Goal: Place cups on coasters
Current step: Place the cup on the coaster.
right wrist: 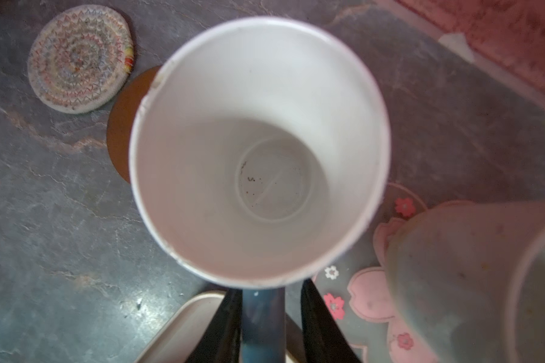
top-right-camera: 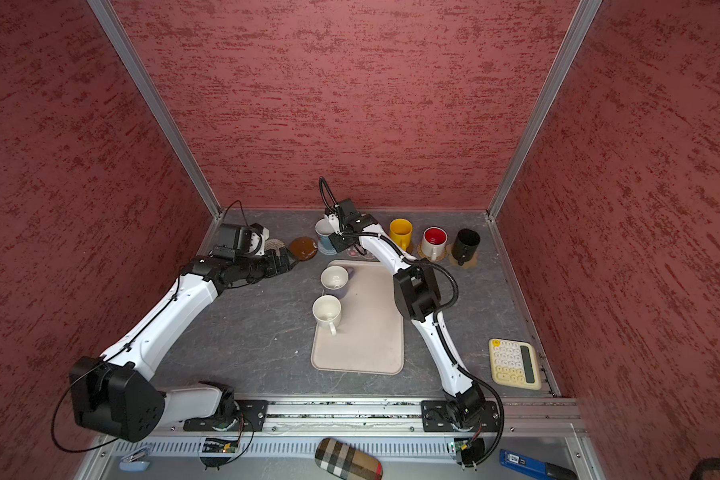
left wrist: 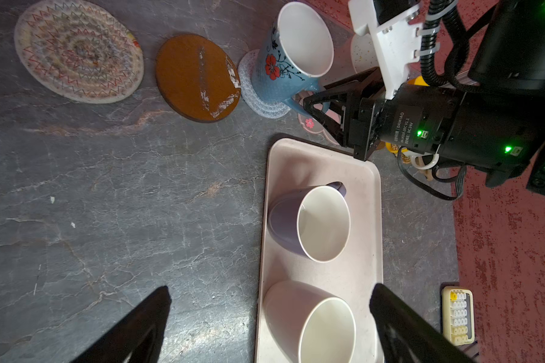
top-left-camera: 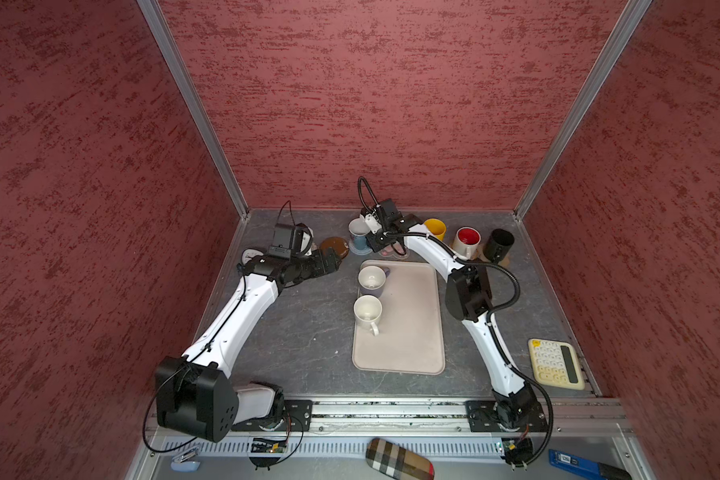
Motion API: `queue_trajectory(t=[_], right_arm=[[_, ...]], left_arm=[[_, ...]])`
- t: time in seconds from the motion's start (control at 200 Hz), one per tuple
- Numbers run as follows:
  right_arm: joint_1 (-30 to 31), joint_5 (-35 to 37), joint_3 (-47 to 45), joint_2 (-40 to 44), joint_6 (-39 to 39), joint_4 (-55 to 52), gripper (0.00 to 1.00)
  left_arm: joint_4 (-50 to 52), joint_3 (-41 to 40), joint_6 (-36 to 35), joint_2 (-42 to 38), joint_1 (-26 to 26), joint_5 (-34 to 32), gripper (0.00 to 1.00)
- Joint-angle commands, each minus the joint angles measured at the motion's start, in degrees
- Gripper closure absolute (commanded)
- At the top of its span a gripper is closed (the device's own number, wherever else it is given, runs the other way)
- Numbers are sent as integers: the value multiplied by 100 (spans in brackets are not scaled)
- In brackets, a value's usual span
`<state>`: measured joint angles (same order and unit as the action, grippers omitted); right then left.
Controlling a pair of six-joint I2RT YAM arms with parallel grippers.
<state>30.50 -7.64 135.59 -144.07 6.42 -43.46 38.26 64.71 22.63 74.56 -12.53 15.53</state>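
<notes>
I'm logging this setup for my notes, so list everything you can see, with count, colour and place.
tray: 1, beige, table centre
lavender mug: 1, lavender, on tray
white mug: 1, white, on tray, nearer front
floral mug: 1, blue, on pale spiral coaster, back centre
speckled mug: 1, off-white, on pink flower coaster
yellow mug: 1, yellow, back row
red-lined mug: 1, white, back row
black mug: 1, black, back right
brown coaster: 1, brown, bare, left of floral mug
zigzag coaster: 1, pale, bare, back left
calculator: 1, cream, front right
plaid case: 1, tan, front ledge
left gripper: 1, black, open, empty
right gripper: 1, black, fingers astride floral mug's handle
</notes>
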Motion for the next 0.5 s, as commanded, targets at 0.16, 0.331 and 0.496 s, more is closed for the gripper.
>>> queue_trajectory(t=[0.16,0.331,0.496], right_arm=[[-9,-41,196,127,60,163,45],[-11,30,196,331,33,171,35],[-11,25,-148,766,-146,433,32]], left_arm=[[-91,7,-84,-108,-47,29,0],[10,10,-101,-143,-87,12,0],[145,-45,-250,-118,-187,-140,1]])
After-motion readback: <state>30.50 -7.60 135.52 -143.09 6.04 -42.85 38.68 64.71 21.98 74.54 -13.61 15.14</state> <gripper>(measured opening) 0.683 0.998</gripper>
